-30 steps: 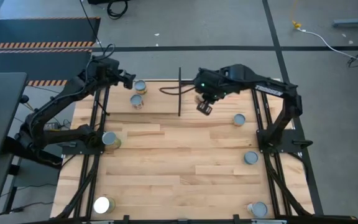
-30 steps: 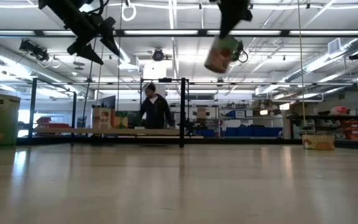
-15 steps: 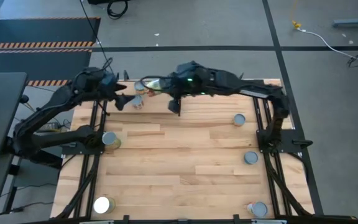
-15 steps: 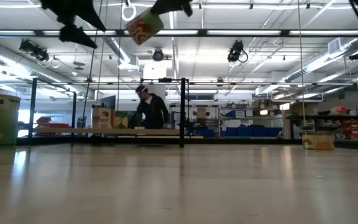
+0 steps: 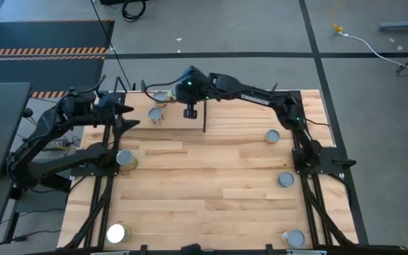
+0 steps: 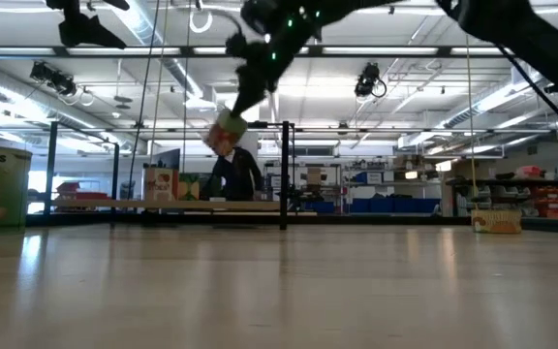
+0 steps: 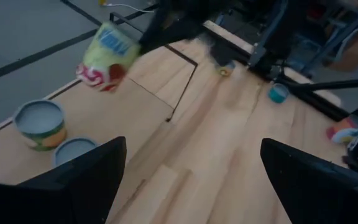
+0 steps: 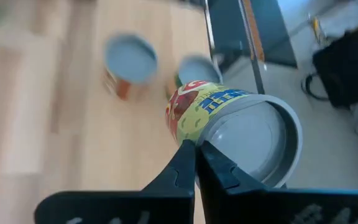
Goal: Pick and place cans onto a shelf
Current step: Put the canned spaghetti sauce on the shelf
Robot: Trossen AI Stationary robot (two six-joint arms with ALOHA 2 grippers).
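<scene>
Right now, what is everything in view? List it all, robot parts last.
Small round tin cans on the tabletop: four, silvery blue-grey lids, one by the left arm's base, three along the right side.
Can with glaring lid: one, white, near-left corner.
Cans on the shelf: two, grey lids, near the middle.
Held can: one, yellow-and-red label, above those two.
Narrow pale wooden shelf: one, black rods, far edge.
Planked wooden tabletop: one, pale.
Person: one, dark top, background.
Left tool: open, beside the shelf's left end.
Right tool: shut on the held can.
</scene>
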